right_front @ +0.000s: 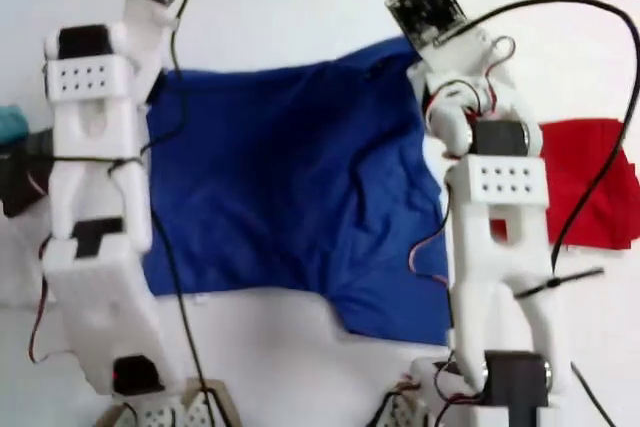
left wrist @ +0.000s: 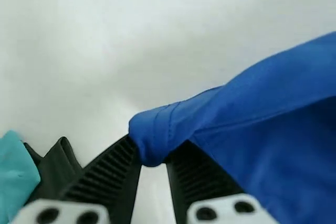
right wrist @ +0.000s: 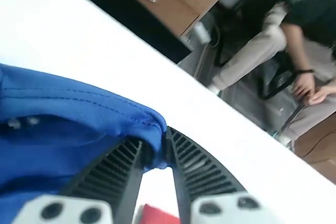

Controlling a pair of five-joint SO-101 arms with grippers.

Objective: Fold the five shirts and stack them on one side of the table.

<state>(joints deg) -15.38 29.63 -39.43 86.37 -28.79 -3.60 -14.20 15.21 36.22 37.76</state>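
Both my arms stretch forward across the tabletop (right_front: 260,347). My left pincer (left wrist: 152,153) is clamped on one far corner of the blue shirt (right_front: 300,177), and my right pincer (right wrist: 155,148) grips the other, with the shirt spread flat between my arms. One red shirt (right_front: 590,182) lies beside my right arm, and one teal cloth (left wrist: 13,171) lies beside my left.

Bright diffuse light; white table (right_front: 270,347) glares, washed out; shadows faint, soft-edged.

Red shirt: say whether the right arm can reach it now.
Probably not yet: the right claw is shut on the blue shirt. The red shirt lies uncovered beside that arm; otherwise the way looks free.
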